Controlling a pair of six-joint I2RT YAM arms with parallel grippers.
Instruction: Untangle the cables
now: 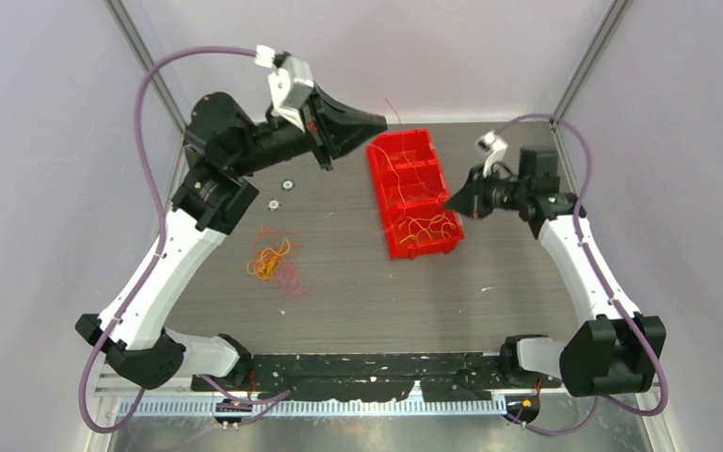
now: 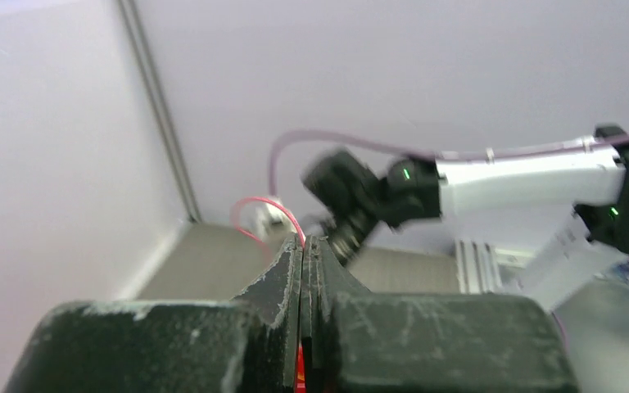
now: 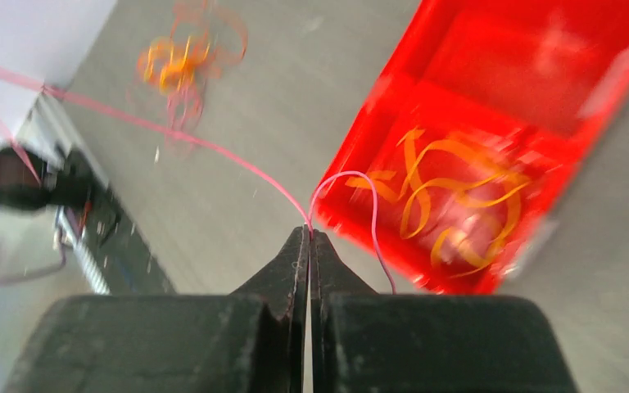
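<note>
Top external view, entry one: we are logging the cables (image 1: 273,259), a loose orange-and-pink heap lying on the table (image 1: 358,292), left of the red bin (image 1: 377,179). Left gripper (image 1: 379,121) and right gripper (image 1: 450,201) are each pinching tight on a thin pink strand (image 3: 213,155). We are judging the step as drawing one strand free. It is running from the right tips up toward the left gripper, in the air above the bin. The next move is calling for opening the right gripper.
</note>
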